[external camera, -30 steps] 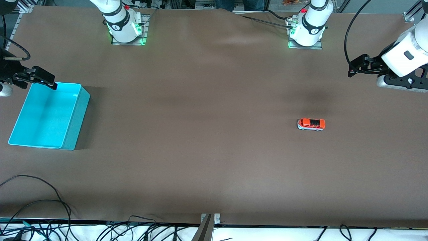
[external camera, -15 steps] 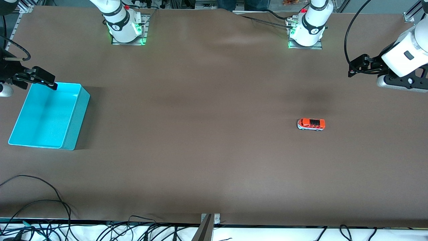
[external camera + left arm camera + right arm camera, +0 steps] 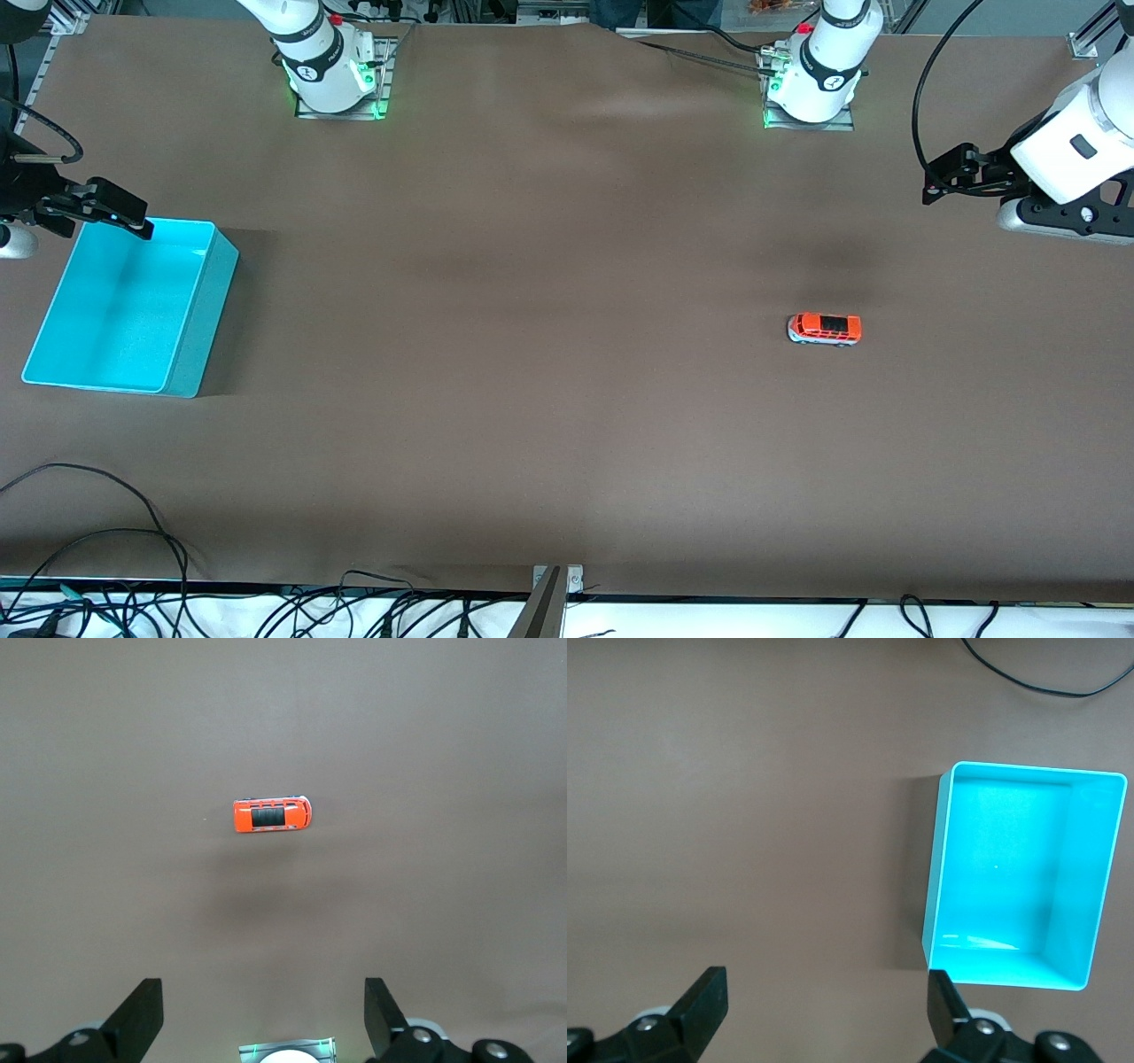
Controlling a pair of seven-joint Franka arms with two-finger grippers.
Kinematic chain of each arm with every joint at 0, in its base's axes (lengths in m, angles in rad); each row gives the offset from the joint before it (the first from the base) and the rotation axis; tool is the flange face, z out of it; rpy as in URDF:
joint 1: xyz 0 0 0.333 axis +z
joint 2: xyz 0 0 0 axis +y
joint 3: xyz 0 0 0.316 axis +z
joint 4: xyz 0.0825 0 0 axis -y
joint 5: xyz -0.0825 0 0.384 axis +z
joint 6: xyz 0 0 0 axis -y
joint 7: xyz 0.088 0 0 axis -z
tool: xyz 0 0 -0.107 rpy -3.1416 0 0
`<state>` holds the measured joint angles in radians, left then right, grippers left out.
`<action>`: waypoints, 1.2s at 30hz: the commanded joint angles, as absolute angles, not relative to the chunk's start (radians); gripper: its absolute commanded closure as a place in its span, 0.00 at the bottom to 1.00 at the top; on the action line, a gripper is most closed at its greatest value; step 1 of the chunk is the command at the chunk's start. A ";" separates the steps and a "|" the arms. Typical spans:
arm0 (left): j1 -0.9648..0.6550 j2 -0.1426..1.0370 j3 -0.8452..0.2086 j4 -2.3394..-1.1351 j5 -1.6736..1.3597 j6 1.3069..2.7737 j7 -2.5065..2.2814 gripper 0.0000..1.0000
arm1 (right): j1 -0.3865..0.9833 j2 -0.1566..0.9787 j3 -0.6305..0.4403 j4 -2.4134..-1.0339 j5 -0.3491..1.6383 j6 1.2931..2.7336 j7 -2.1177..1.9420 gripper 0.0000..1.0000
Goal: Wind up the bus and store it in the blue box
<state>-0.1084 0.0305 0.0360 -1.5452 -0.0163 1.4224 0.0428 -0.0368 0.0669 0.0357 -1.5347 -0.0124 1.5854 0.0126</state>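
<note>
The bus (image 3: 825, 329), a tiny orange-red toy with a dark roof panel, stands alone on the brown table toward the left arm's end. In the left wrist view the bus (image 3: 272, 814) sits well clear of my left gripper (image 3: 261, 994), which is open and holds nothing. That left gripper (image 3: 941, 182) hangs over the table at the left arm's end. The blue box (image 3: 209, 301), a cyan bin, is empty at the right arm's end. My right gripper (image 3: 96, 217) hovers open over the table beside the box's rim. In the right wrist view, the right gripper (image 3: 826, 983) is empty next to the blue box (image 3: 937, 859).
Both arm bases (image 3: 328, 75) (image 3: 811, 80) stand along the table's edge farthest from the front camera. Loose black cables (image 3: 106, 540) lie at the edge nearest the front camera. Brown table (image 3: 532, 354) spreads between box and bus.
</note>
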 commanded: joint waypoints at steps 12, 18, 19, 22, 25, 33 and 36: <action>-0.107 0.040 0.041 -1.523 -0.032 1.408 0.061 0.00 | -0.034 0.067 0.035 -1.532 -0.005 1.585 0.020 0.00; -0.109 0.040 0.038 -1.529 -0.035 1.408 0.113 0.00 | -0.034 0.067 0.035 -1.531 -0.005 1.586 0.018 0.00; -0.110 0.041 0.038 -1.532 -0.035 1.408 0.147 0.00 | -0.034 0.067 0.035 -1.531 -0.005 1.586 0.020 0.00; -0.110 0.063 0.038 -1.532 -0.034 1.413 0.256 0.00 | -0.034 0.067 0.035 -1.531 -0.005 1.586 0.020 0.00; -0.106 0.078 0.038 -1.531 -0.032 1.419 0.333 0.00 | -0.034 0.067 0.035 -1.532 -0.005 1.585 0.018 0.00; -0.106 0.095 0.041 -1.568 -0.020 1.489 0.506 0.00 | -0.034 0.067 0.035 -1.531 -0.005 1.582 0.018 0.00; -0.106 0.095 0.041 -1.594 -0.020 1.517 0.554 0.00 | -0.034 0.067 0.035 -1.531 -0.006 1.586 0.018 0.00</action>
